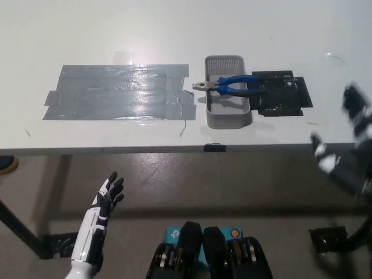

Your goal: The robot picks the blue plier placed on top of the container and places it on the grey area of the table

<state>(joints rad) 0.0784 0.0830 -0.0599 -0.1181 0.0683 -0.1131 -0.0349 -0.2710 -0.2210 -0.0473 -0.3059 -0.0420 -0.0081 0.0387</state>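
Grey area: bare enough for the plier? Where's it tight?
The grey area is bare throughout, left of the container. Tight spot: blue plier lies across the container, black patch against its right side.

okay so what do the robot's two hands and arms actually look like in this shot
The left robot hand has dark fingers with white plates along their backs, on a slim white forearm with black gaps between its shell segments. The right robot hand is black with a few pale patches near the fingertips; it is motion-blurred, so finer detail is unclear.
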